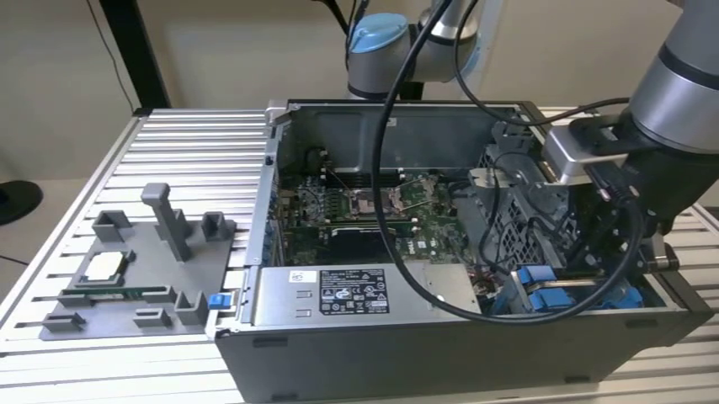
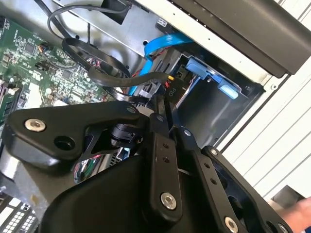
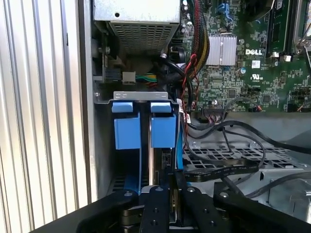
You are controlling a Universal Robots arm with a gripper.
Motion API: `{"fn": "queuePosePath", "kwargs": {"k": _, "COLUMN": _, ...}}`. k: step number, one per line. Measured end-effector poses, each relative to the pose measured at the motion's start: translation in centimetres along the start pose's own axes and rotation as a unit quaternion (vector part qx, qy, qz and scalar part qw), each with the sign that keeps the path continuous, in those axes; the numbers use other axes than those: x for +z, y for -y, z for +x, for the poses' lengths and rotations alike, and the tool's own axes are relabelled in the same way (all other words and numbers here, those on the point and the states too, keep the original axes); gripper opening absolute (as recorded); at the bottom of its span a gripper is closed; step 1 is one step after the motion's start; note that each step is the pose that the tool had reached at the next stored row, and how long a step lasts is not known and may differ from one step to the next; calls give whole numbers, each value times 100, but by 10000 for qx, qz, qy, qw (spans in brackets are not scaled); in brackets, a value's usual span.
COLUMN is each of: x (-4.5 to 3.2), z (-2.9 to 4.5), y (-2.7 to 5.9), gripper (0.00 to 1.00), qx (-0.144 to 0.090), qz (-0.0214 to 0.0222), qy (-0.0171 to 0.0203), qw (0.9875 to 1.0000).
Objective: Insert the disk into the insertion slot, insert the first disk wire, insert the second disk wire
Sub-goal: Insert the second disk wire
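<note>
Gripping connector (image 2: 167, 87), end effector (image 2: 163, 114)

My arm (image 1: 674, 109) reaches down from the exterior view's upper right, wrist bent low. My gripper (image 2: 167, 114) points downward, fingers (image 3: 158, 204) drawn close together, pinched on a thin black wire (image 2: 168, 99).

The arm (image 1: 685, 101) is silver-grey with a light-blue joint cap (image 1: 376, 34). Black cables (image 1: 393, 168) trail from it. Its black gripper (image 2: 163, 128) linkages carry silver screws.
</note>
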State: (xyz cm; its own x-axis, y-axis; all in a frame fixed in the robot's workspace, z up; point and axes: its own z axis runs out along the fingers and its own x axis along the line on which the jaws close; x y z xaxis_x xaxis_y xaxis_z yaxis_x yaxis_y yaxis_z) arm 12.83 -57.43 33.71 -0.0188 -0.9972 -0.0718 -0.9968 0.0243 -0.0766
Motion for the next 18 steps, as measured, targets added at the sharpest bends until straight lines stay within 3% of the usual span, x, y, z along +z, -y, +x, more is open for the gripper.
{"fn": "queuePosePath", "kwargs": {"k": 4, "x": 11, "z": 1, "y": -1, "gripper": 0, "qx": -1, "qz": 0, "qy": 1, "qw": 10000}}
{"fn": "queuePosePath", "kwargs": {"k": 5, "x": 13, "z": 1, "y": -1, "gripper": 100, "qx": -1, "qz": 0, "qy": 3, "qw": 10000}}
{"fn": "queuePosePath", "kwargs": {"k": 10, "x": -16, "z": -2, "y": 1, "gripper": 100, "qx": 0, "qz": 0, "qy": 8, "qw": 10000}}
{"fn": "queuePosePath", "kwargs": {"k": 18, "x": -218, "z": -16, "y": 17, "gripper": 100, "qx": 0, "qz": 0, "qy": 10, "qw": 10000}}
